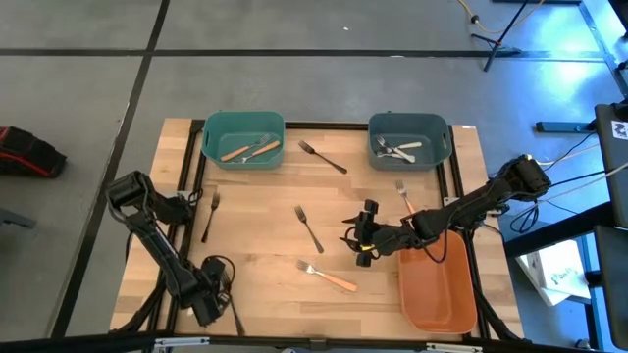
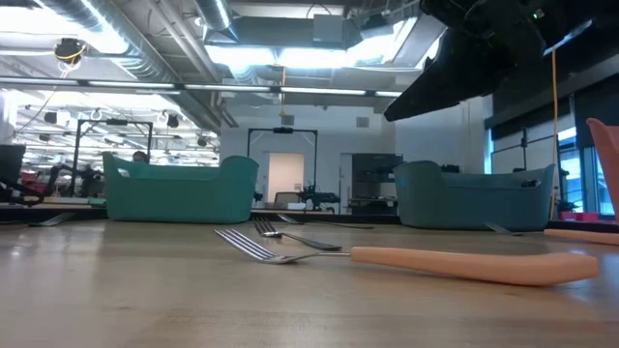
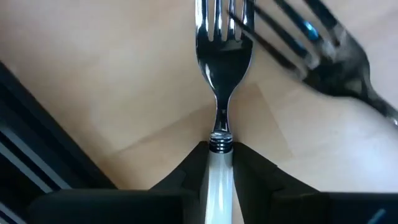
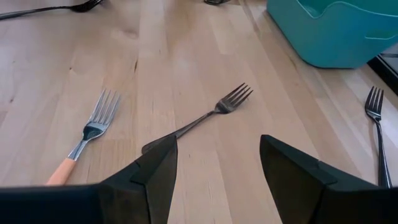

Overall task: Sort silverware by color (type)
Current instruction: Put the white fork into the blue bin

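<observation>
My left gripper is at the table's near left and is shut on a cream-handled fork. My right gripper is open over the table's middle, with nothing between its fingers. Just ahead of it an all-metal fork lies flat on the wood. An orange-handled fork lies nearer the near edge and fills the low view's foreground. Other forks lie at the far middle, at the left and by the right arm. My left gripper pinches the fork's cream handle between its two fingers, just behind the metal collar at the handle's head end. The fork lies along the fingers, its metal head sticking out past the fingertips over the wood. Whether it is lifted clear I cannot tell.
The left teal bin at the far edge holds orange-handled pieces. The right teal bin holds cream-handled ones. An orange bin stands at the near right, under the right arm. A blurred dark fork shape shows beside the held fork.
</observation>
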Controlling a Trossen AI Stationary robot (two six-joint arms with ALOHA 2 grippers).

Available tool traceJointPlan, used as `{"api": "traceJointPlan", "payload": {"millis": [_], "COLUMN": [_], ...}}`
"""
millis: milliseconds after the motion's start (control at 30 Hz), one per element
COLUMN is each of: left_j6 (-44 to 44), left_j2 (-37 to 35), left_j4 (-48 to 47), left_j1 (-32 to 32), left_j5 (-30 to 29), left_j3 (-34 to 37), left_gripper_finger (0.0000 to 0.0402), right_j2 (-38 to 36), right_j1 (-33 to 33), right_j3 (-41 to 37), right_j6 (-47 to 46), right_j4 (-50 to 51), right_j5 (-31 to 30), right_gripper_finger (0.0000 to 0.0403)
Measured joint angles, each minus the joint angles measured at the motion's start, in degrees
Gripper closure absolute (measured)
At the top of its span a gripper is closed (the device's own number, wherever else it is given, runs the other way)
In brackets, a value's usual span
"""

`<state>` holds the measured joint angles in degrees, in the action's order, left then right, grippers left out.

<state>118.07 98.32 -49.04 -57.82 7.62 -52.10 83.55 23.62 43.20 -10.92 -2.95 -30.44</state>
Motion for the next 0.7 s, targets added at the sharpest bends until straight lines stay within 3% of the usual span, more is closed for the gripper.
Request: {"api": "traceJointPlan", "payload": {"millis": [467,700], "left_j6": [-4.43,-7.91], "left_j2": [0.22,-3.88], "left_j4": [-15.82,-15.41], "left_j1": [2.46,3.44], "left_j5": [-5.80,-18.07], "left_j3": [0.67,-0.96], "left_gripper_finger": [0.0348,0.0349], "right_j2": [0.02,0.02], "right_j1": [0.00,0.00], "right_j3": [0.00,0.00], "right_j6": [0.00,-0.83], "right_j4": [-0.10,-0.38], "right_j5": [0.00,-0.02], "right_gripper_finger": [0.0189,0.0189]}}
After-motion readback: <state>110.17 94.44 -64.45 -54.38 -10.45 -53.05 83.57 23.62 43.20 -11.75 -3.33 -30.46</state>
